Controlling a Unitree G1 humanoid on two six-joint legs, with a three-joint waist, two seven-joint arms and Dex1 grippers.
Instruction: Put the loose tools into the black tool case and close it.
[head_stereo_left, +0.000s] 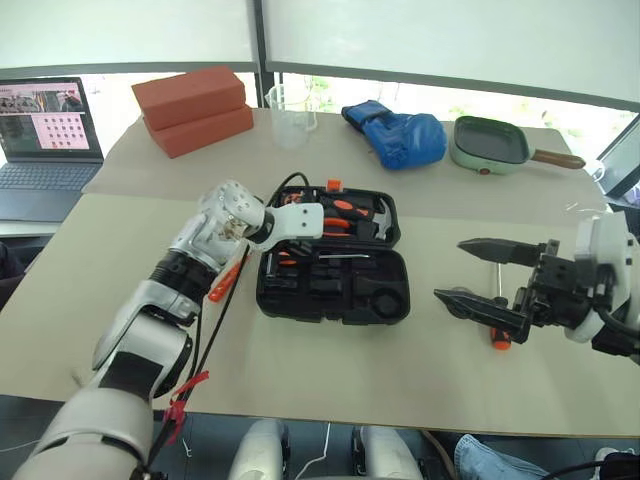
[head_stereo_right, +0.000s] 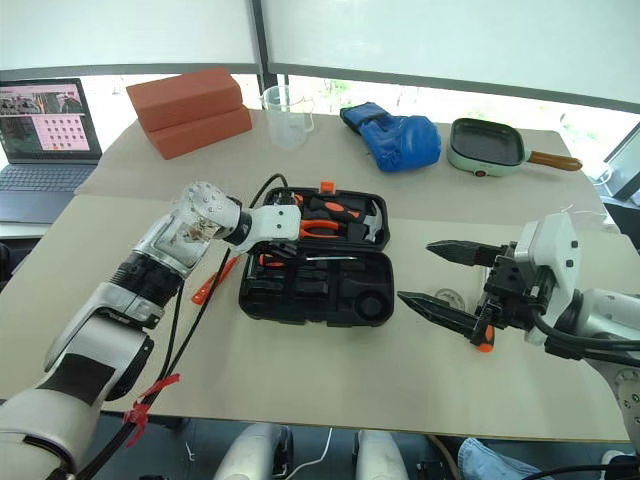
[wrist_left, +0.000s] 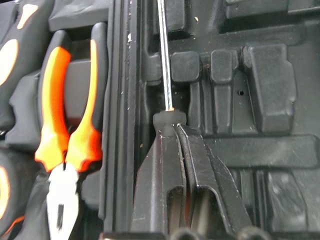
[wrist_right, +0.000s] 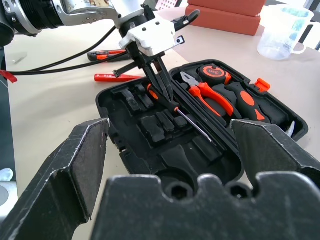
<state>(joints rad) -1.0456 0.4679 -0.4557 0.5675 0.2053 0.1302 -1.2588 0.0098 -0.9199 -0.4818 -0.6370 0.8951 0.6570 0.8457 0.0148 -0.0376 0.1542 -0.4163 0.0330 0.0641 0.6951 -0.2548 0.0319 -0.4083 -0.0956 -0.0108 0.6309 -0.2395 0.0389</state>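
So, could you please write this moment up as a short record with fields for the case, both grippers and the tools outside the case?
case: black tool case lies open on the table, pliers in its slots
left gripper: left gripper shut on a screwdriver, shaft lying along the case's hinge line
right gripper: right gripper open, empty, right of the case
loose tools: utility knife on the table left of the case; second screwdriver below the right gripper

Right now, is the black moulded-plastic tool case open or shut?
Open. The black moulded-plastic tool case lies flat with both halves spread, shaped slots exposed, orange-handled pliers seated in the far half.
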